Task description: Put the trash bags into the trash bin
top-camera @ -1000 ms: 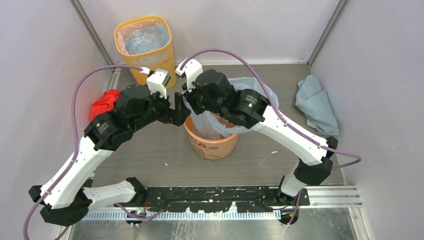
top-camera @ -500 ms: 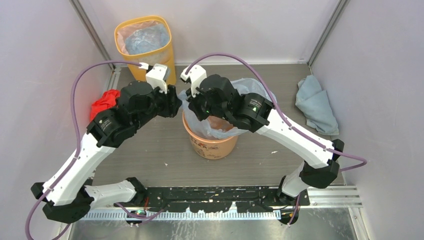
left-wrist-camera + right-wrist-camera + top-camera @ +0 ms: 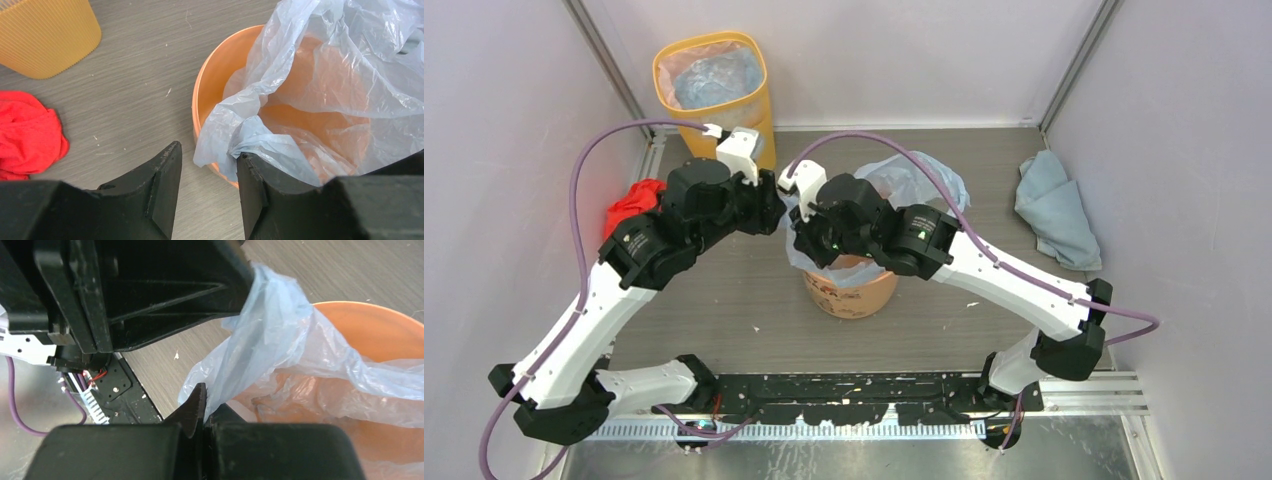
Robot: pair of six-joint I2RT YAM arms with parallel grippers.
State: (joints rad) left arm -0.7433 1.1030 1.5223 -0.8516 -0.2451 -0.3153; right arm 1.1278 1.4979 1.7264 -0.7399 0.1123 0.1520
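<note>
The round orange trash bin (image 3: 854, 295) stands mid-table with a thin pale-blue trash bag (image 3: 914, 180) spread inside it and bunched above its far rim. My right gripper (image 3: 802, 228) is over the bin's left rim, shut on the bag's edge (image 3: 265, 325), which it pinches at its tips (image 3: 207, 400). My left gripper (image 3: 209, 152) hovers just left of the bin rim (image 3: 210, 80), open about halfway with only bare table between its fingers. A fold of the bag (image 3: 260, 140) rests against the tip of its right finger.
A taller yellow bin (image 3: 714, 90), lined with plastic, stands at the back left. A red cloth (image 3: 632, 205) lies by the left wall and a blue-grey cloth (image 3: 1054, 215) by the right wall. The black base rail (image 3: 864, 390) runs along the near edge.
My left gripper's jaws have narrowed from wide open to about half open, shifting slightly toward the back. My right gripper has drawn the bag's edge nearer and lower over the bin's left rim.
</note>
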